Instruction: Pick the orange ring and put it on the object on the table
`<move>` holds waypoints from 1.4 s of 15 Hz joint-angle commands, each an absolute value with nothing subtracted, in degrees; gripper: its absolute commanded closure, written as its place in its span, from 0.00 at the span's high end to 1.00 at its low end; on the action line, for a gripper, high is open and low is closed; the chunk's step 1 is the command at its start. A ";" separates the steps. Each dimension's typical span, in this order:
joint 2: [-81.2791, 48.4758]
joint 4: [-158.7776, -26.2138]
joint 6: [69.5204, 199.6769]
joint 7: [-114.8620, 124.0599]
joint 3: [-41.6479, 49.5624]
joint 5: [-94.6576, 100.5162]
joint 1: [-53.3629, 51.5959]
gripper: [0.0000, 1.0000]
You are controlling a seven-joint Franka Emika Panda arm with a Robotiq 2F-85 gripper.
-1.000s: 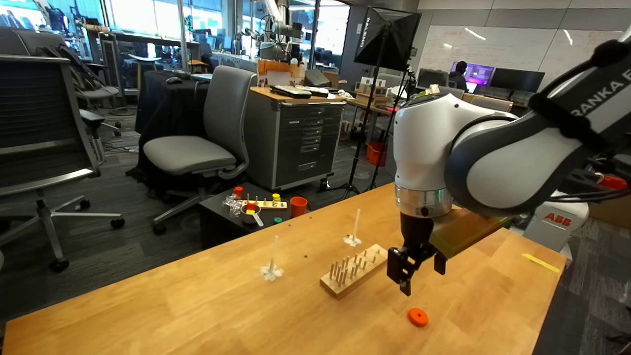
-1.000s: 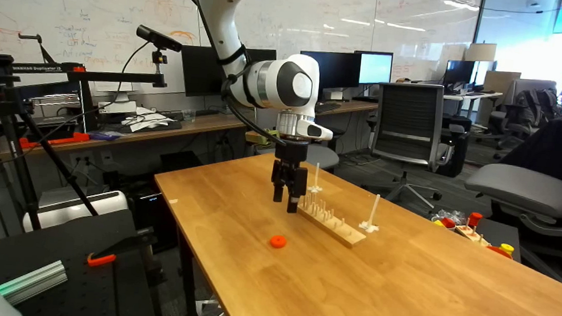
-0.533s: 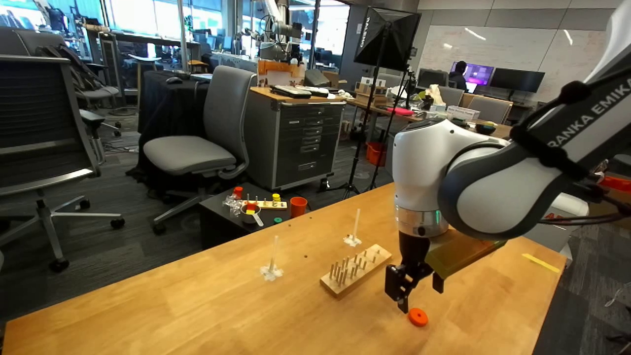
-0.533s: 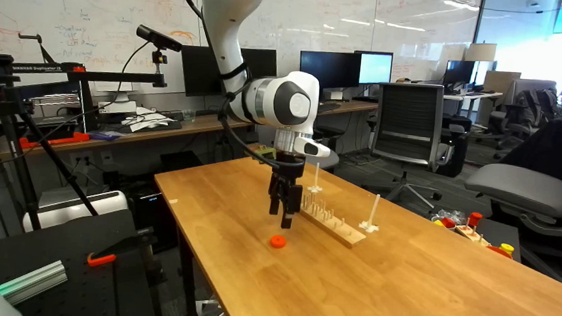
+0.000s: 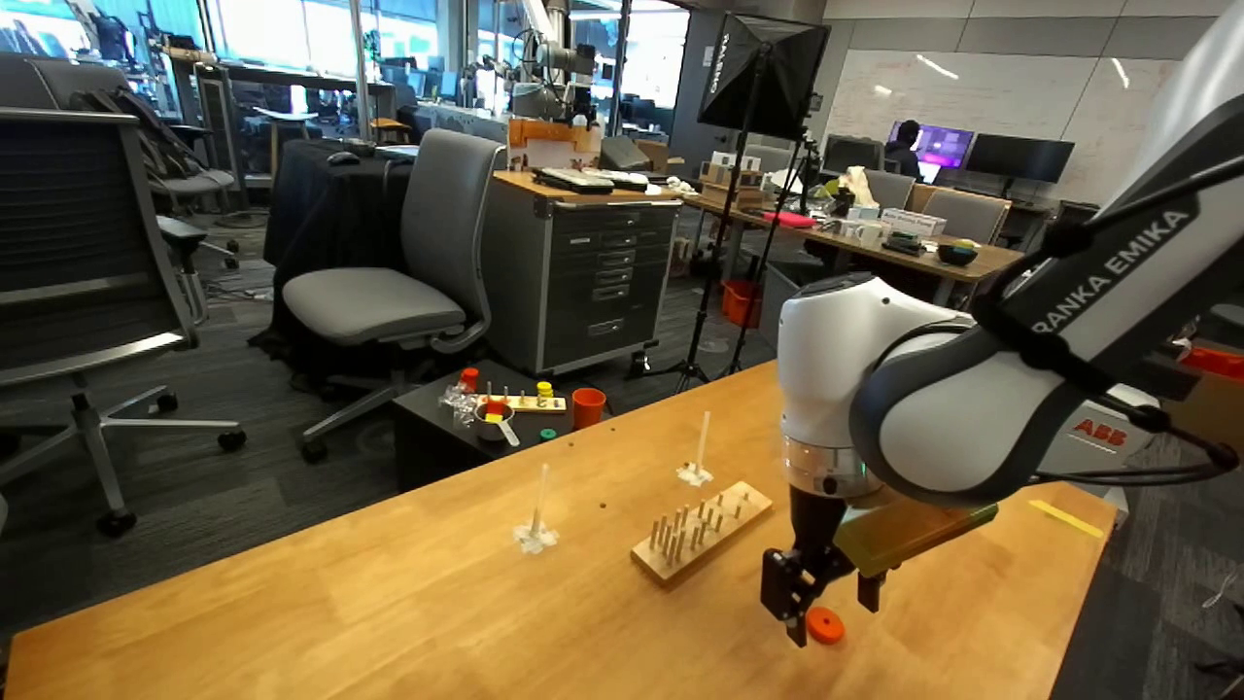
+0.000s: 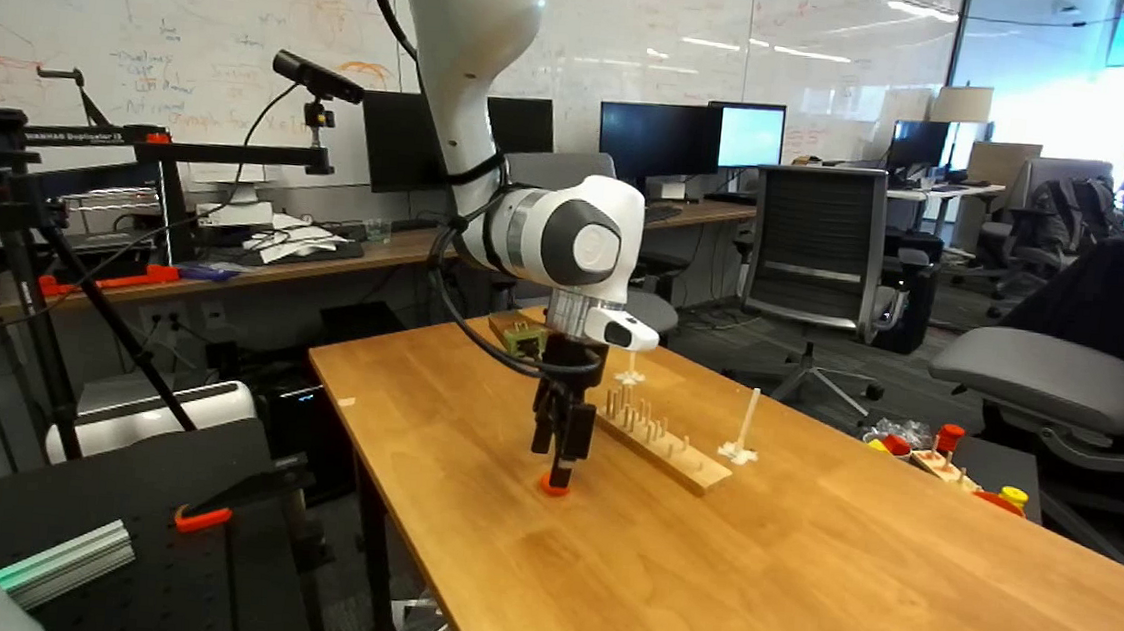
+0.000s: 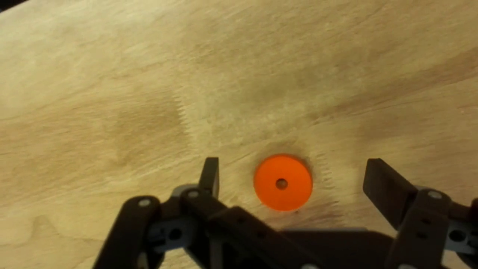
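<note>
The orange ring lies flat on the table; it also shows in an exterior view, partly hidden by a finger, and whole in the wrist view. My gripper is open and points down over it. In the wrist view the ring lies between the fingertips, nearer the left one, with a gap on both sides. In both exterior views the gripper is low, just above the table. The light-wood board with several upright pegs lies near the gripper; no ring shows on it.
Two thin upright sticks on small pale bases stand behind the board. A low black side table past the table edge holds a red cup and small parts. A yellow tape strip lies near the table's right edge in exterior view 1.
The gripper has come down from above and beside the board to just over the ring, staying open. The ring and the board have not moved.
</note>
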State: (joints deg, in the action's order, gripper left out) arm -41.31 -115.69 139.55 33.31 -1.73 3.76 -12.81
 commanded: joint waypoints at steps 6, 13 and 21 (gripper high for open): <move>-43.23 -116.07 146.73 34.50 2.99 2.50 -15.12 1.00; -44.58 -116.46 152.37 34.38 2.33 0.91 -16.95 1.00; -41.47 -120.55 154.60 33.86 0.09 -5.03 -16.21 1.00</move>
State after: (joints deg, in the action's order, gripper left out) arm -44.08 -117.08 152.66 34.18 1.30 -1.79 -16.36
